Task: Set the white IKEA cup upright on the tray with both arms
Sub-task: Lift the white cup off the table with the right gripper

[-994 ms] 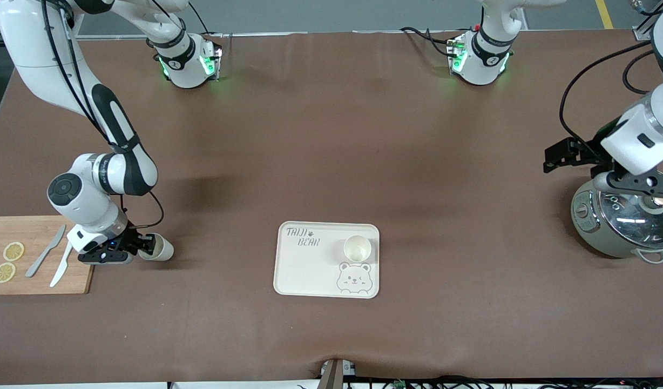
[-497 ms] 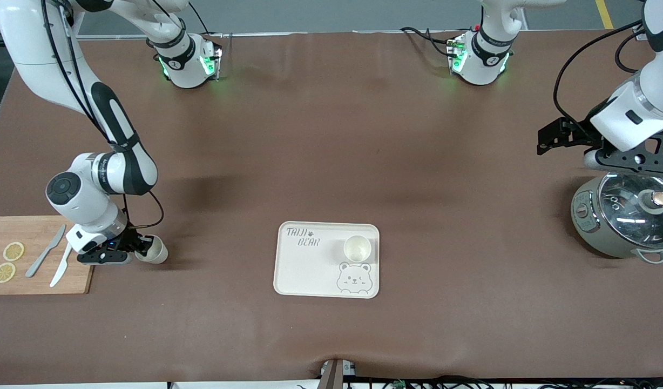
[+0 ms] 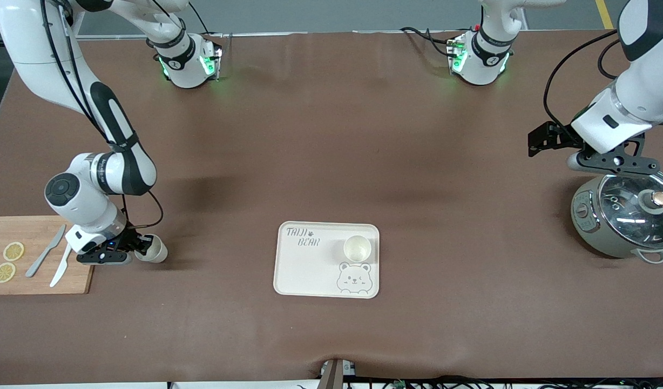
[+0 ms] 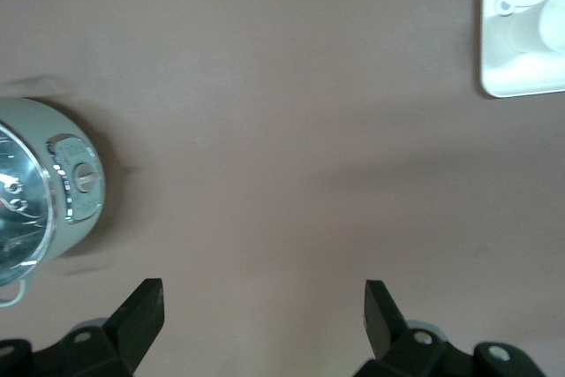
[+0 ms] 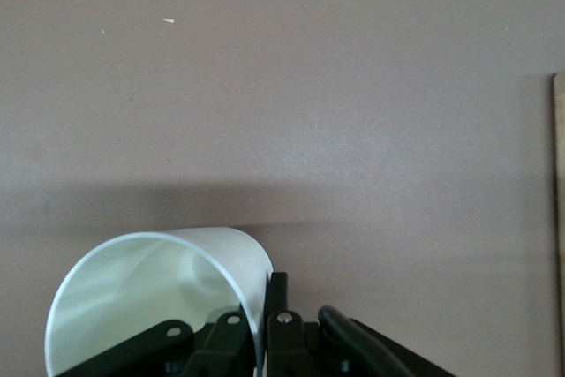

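White cup (image 3: pixel 154 250), plain and tipped on its side, lies just beside the cutting board (image 3: pixel 37 255), wall pinched in my right gripper (image 3: pixel 140 249). My left gripper (image 3: pixel 607 162), fingers apart, waits well away.

1. Lettering beginning "TAIJI", in two lines with a small paw mark after the first word, is printed on the tray (image 3: pixel 304 270), in the corner toward the right arm's end of the counter and farther from the front camera.
2. A winking bear face is drawn on the same tray, in the corner nearer to the front camera and toward the left arm's end. In the left wrist view the bear drawing is seen on the tray (image 4: pixel 516 72); no lettering is in view there.
3. A dial panel is carried on the side of the cooker (image 3: pixel 607 237); its markings cannot be read.
4. No other text, number or brand can be read.
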{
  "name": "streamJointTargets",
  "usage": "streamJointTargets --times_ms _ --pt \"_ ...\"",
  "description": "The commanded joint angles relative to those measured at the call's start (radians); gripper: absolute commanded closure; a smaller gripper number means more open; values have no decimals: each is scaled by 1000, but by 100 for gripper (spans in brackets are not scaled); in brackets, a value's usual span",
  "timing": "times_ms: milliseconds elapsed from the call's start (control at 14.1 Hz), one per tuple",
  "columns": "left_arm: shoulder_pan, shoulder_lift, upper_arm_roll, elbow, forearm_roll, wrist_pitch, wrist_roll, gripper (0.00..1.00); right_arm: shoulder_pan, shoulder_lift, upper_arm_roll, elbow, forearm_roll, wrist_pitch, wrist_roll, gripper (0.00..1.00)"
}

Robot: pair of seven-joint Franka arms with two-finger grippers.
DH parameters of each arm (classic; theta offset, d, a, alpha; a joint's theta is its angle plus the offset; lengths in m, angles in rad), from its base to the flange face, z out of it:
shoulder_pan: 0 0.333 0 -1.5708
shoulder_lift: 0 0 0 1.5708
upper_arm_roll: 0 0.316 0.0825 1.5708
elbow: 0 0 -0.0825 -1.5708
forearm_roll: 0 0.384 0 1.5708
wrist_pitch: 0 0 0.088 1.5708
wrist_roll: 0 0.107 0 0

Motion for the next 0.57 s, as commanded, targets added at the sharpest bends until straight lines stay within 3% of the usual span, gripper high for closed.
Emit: streamJointTargets --times_ms 0,284,497 --pt "7 -42 -12 -40 59 21 -3 0 -1 -78 7 25 4 -144 2 100" --pt "15 -41 -12 -42 62 21 -3 0 24 -151 19 77 10 -342 56 100" --pt "16 -35 -12 -42 61 26 -3 0 42 -191 82 123 112 -457 175 100"
